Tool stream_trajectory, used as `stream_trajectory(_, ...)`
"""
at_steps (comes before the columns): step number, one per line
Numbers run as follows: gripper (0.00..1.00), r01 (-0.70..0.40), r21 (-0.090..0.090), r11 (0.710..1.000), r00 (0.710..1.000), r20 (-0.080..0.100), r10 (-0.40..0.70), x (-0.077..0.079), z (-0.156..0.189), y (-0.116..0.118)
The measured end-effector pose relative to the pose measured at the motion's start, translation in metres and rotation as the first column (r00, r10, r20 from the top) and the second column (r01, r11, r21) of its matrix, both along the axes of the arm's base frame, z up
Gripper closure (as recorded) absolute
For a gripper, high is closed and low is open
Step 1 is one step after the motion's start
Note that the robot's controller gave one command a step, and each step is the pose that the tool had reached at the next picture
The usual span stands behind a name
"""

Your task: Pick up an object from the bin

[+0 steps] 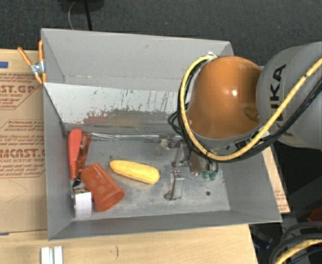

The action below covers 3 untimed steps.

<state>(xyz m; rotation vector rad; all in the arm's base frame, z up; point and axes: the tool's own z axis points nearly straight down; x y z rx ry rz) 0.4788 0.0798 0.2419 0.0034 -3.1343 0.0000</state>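
Observation:
My gripper [170, 168] reaches down from under the arm's orange cover to the bin floor, right of the middle. Its fingers stand open, one fingertip [172, 193] towards the front wall and the other towards the back, with nothing between them. A yellow corn-cob-shaped thing [134, 171] lies flat just to the left, its right end close to the fingers but apart from them. Further left an orange-red plastic cup [102, 187] lies on its side.
A red-handled tool [74, 152] lies along the left wall, and a small white roll [82, 203] sits in the front left corner beside the cup. The arm and its cover hang over the bin's right half.

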Motion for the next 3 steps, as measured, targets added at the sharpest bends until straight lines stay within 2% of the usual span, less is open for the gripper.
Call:
stream_trajectory(1, 0.00, 0.002, 0.001, 1.000, 1.000, 0.008, -0.002, 0.002, 0.004, 0.000)
stream_trajectory(2, 0.00, 0.044, 0.002, 0.999, 0.999, 0.015, -0.044, 0.014, -0.036, 0.008)
stream_trajectory(3, 0.00, 0.062, 0.000, 0.998, 0.998, 0.006, -0.062, 0.018, -0.058, 0.015)
